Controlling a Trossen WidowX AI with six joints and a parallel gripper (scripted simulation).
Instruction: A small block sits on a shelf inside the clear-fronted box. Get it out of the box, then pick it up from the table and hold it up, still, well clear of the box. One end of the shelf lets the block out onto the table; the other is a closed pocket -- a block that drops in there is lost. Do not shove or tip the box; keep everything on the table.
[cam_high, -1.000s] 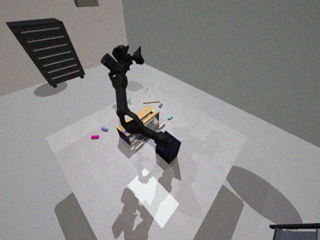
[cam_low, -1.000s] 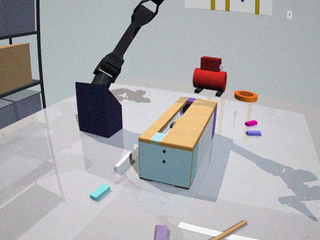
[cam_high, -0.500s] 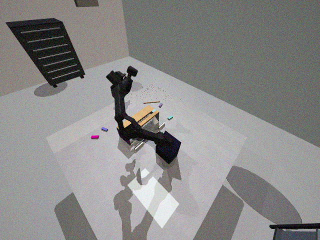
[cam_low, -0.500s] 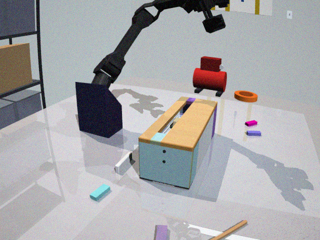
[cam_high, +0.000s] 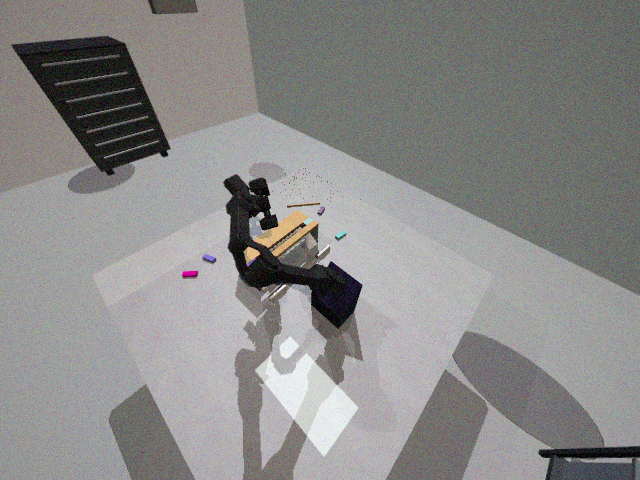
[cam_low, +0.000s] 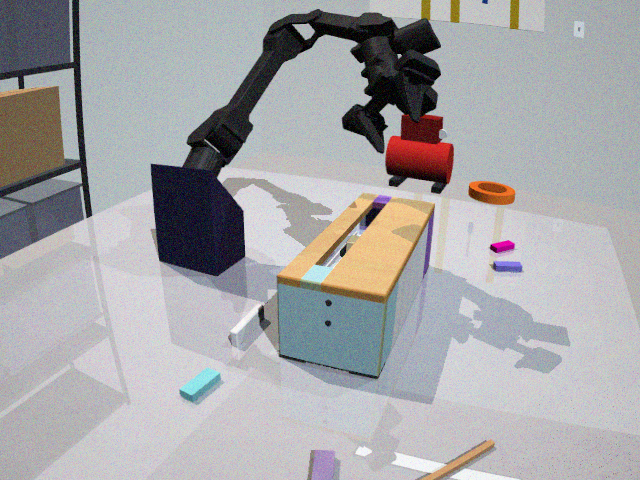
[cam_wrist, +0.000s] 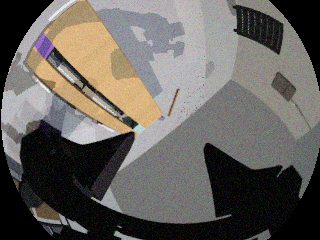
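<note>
The box stands upright with a wooden top and a long slot. Its light blue end faces the exterior view; a purple strip marks the other end. Through the slot a small tan piece shows partway along; I cannot tell if it is the block. The shelf is mostly hidden by the top. My gripper is open and empty, above the box toward its purple-marked end, touching nothing.
A white bar juts at the box's front. Loose cyan, purple, magenta and lavender pieces and a stick lie around.
</note>
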